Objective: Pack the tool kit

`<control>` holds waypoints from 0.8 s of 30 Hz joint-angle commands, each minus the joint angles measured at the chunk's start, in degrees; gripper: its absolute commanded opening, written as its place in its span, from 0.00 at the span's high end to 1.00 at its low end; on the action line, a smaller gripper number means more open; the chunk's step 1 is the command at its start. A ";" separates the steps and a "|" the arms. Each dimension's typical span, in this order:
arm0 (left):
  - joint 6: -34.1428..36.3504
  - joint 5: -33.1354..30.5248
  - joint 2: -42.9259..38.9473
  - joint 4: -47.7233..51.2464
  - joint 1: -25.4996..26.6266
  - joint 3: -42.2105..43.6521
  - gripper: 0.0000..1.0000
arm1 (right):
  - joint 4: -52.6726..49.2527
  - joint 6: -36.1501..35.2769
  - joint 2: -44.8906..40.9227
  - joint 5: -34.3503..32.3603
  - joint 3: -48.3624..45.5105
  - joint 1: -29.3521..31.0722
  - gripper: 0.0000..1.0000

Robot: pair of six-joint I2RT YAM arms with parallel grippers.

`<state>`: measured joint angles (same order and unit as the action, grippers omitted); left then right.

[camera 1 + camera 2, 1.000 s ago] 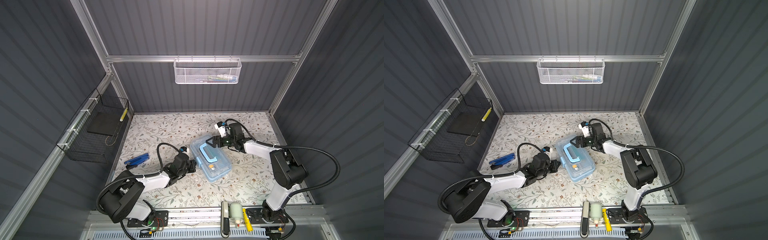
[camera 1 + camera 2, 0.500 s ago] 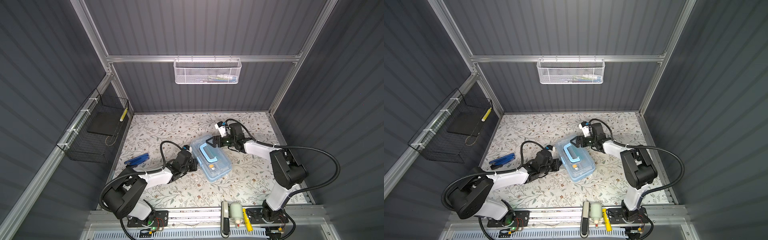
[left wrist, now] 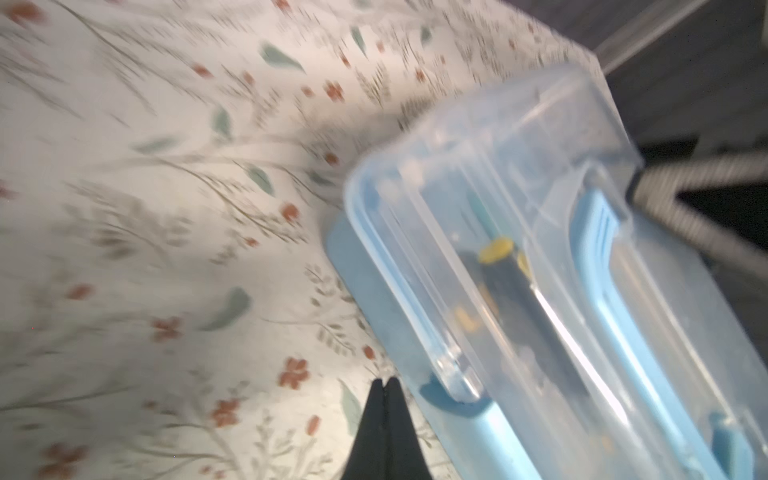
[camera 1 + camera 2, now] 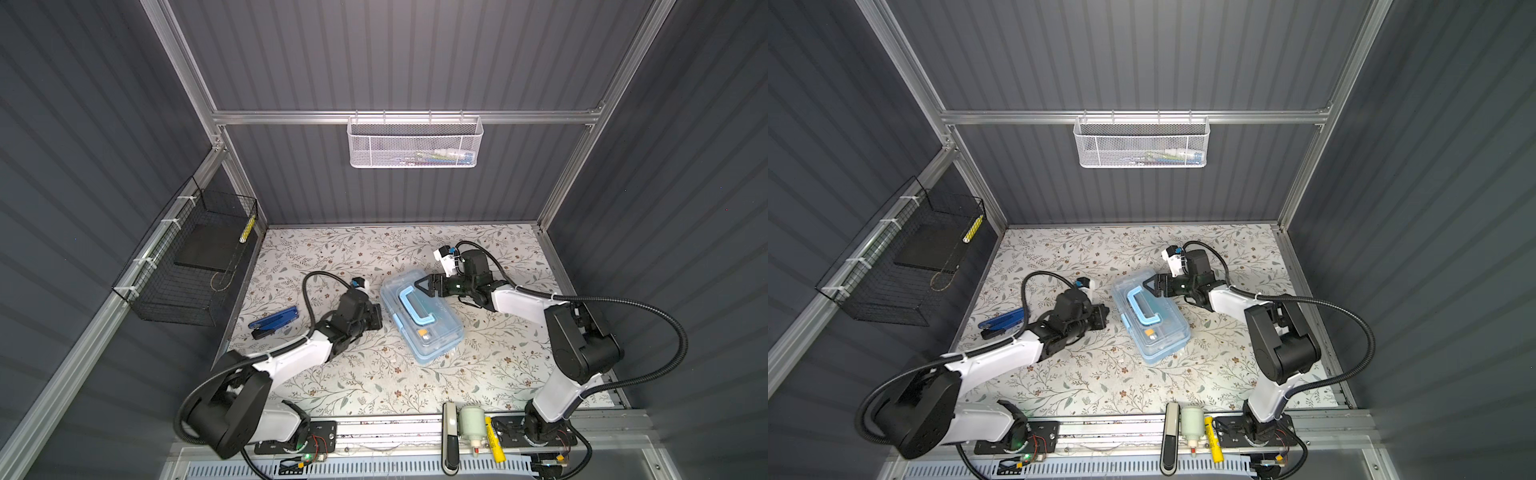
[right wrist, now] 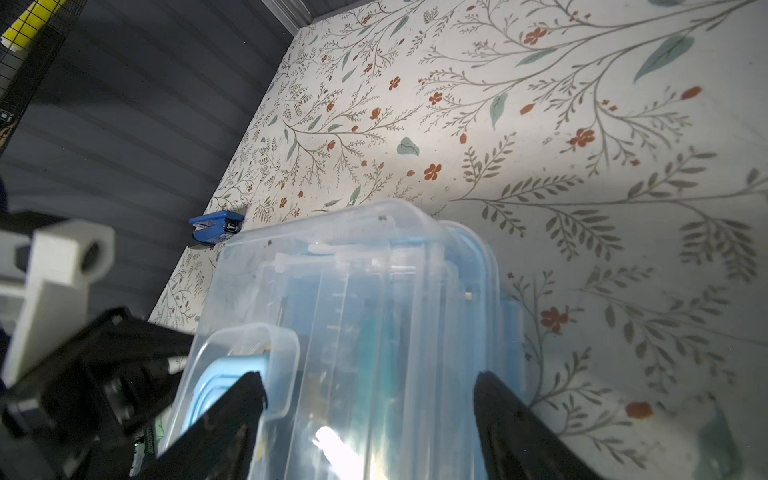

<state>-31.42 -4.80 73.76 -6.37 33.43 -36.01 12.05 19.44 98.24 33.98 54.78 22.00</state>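
Squarely in the middle of the floral mat (image 4: 332, 374) sits the kit (image 4: 424, 320), lid down and handle (image 4: 415, 309) flat on top. It lies slantwise, with one end far-left and the other near-right. Through the clear lid the left wrist view shows a dark tool with yellow marks (image 3: 498, 270), though that picture is blurred.

The left gripper (image 4: 376, 318) is held above the mat just beside the kit's left long side. Its jaws are pressed together with nothing between them, as the left wrist view shows (image 3: 384, 384). Whether its tip touches the kit's base I cannot tell.

The right gripper (image 4: 428, 287) reaches in from the right over the kit's far end. Its jaws are spread wide, with one finger (image 5: 249, 399) by the handle recess and the other by the lid's edge. Whether they press on the lid I cannot tell.

A blue stapler lies at the mat's left edge, well apart from the kit. A black basket (image 4: 187, 270) hangs on the left wall and a white basket (image 4: 415, 143) on the far wall.
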 commanded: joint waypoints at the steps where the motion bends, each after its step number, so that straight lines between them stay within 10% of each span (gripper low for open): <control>1: 11.91 -16.65 -7.46 12.96 -1.90 -5.45 1.00 | -8.85 -1.18 -4.55 -4.62 -1.93 -2.84 0.19; 7: 32.20 -35.50 -21.12 2.54 -2.71 -3.77 0.81 | -18.28 -7.12 -23.92 -16.38 -3.13 -14.88 0.15; 12: 37.20 -41.89 -15.87 -21.77 -12.15 8.37 0.01 | -15.20 -7.44 -37.71 -32.83 -9.92 -23.88 0.03; 17: 28.53 -25.72 -2.17 -21.01 -27.65 7.68 0.00 | 1.40 -2.44 -44.91 -45.26 -24.39 -27.88 0.01; 24: 29.34 -15.33 10.18 -26.87 -31.21 5.67 0.00 | 23.57 -9.87 -41.35 -40.13 -37.08 -27.98 0.01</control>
<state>-1.28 -27.03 81.80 -28.29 2.87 -27.75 21.15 12.91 55.51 -6.98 18.76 -6.00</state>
